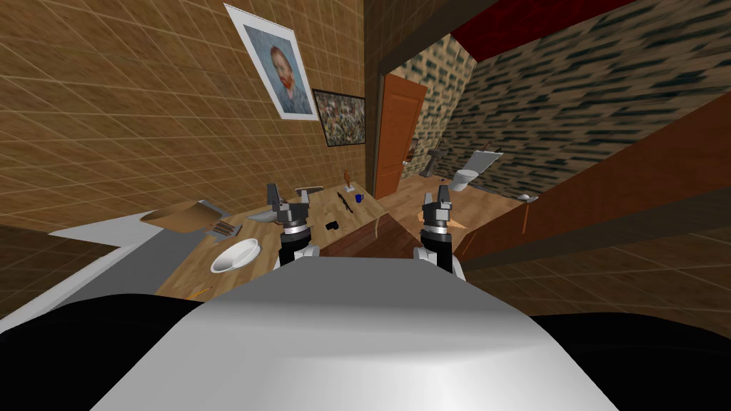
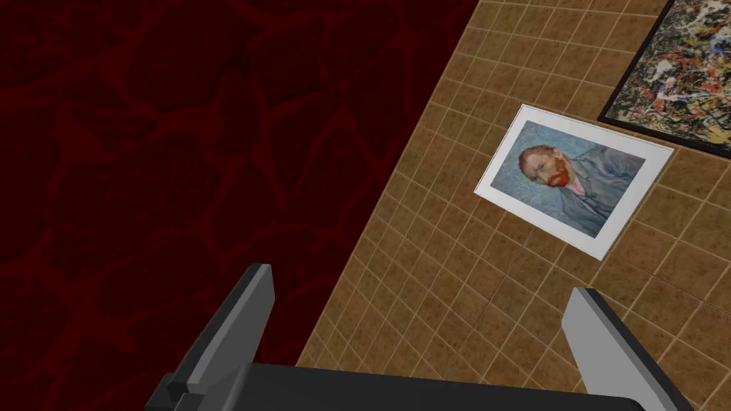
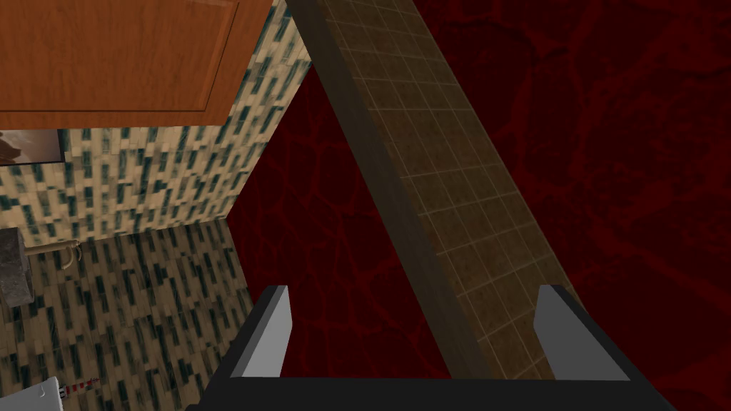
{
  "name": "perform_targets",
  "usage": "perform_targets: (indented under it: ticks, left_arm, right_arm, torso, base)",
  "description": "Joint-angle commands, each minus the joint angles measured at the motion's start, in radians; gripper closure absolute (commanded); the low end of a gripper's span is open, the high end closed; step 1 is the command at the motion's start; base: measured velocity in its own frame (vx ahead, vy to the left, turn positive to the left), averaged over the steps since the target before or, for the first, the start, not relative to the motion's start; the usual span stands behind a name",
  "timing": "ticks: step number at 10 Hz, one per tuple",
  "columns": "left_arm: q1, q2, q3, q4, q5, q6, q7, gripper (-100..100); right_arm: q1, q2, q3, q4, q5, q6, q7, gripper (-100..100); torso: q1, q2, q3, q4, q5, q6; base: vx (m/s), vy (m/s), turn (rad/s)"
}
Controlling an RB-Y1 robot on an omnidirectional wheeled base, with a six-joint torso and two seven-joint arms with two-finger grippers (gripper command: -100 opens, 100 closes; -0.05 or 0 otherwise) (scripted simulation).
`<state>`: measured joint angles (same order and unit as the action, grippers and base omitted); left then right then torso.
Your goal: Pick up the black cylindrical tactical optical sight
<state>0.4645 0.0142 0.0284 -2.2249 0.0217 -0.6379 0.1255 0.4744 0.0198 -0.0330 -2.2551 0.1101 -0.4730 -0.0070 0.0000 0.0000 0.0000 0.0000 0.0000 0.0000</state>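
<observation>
A small black object [image 1: 332,225], which I take for the sight, lies on the wooden table [image 1: 265,239] ahead and slightly left of me. A longer thin dark item [image 1: 346,203] lies just beyond it. My left gripper [image 1: 288,203] is raised over the table, left of and nearer to me than the black object, and apart from it. In the left wrist view that gripper [image 2: 421,285] is open and empty. My right gripper [image 1: 437,200] is held up to the right, off the table's end; its wrist view shows it [image 3: 414,292] open and empty too.
On the table are a white bowl [image 1: 234,255], a blue mug [image 1: 359,198], a flat brown open item [image 1: 182,214] and a pencil [image 1: 200,291]. An orange door [image 1: 396,135] stands open beyond the table, with a toilet [image 1: 465,177] behind. A wooden partition [image 1: 614,193] runs along my right.
</observation>
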Motion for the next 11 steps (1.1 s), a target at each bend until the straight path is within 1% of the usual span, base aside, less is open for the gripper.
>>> perform_targets:
  ticks: [1,3,6,7,8,9,11]
  left_arm:
    - [-0.006,0.029,0.002,0.006,0.0,0.017,0.002,-100]
    - [-0.021,0.067,0.006,0.021,0.001,0.057,0.008,-100]
    - [-0.056,0.112,0.016,0.056,0.002,0.145,0.023,-100]
    - [-0.056,0.112,0.016,0.056,0.002,0.151,0.023,-100]
    - [-0.07,0.122,0.02,0.071,0.002,0.189,0.03,-100]
    - [-0.07,0.122,0.02,0.071,0.002,0.19,0.03,-100]
    - [-0.103,0.136,0.031,0.103,0.003,0.258,0.046,-100]
  right_arm:
    - [0.0,0.0,0.0,0.0,0.0,0.0,0.0,0]
    - [0.0,0.0,0.0,0.0,0.0,0.0,0.0,0]
    - [0.0,0.0,0.0,0.0,0.0,0.0,0.0,0]
    - [0.0,0.0,0.0,0.0,0.0,0.0,0.0,0]
    - [0.0,0.0,0.0,0.0,0.0,0.0,0.0,0]
    - [0.0,0.0,0.0,0.0,0.0,0.0,0.0,0]
    - [0.0,0.0,0.0,0.0,0.0,0.0,0.0,0]
  torso:
    - [0.0,0.0,0.0,0.0,0.0,0.0]
    - [-0.001,0.0,0.0,0.0,0.0,0.0]
    - [-0.002,0.0,0.0,0.0,0.0,0.0]
    - [-0.003,0.001,0.0,0.0,-0.001,0.0]
    - [-0.002,0.001,0.0,0.0,0.0,0.0]
    - [-0.002,0.001,0.0,0.0,0.0,0.0]
    - [-0.002,0.001,0.0,0.0,0.0,0.0]
  base:
    - [-0.002,-0.005,0.011]
    - [-0.005,-0.019,0.022]
    - [-0.012,-0.036,0.037]
    - [-0.011,-0.03,0.014]
    - [-0.013,-0.026,0.029]
    - [-0.011,-0.021,0.019]
    - [-0.018,-0.034,0.05]
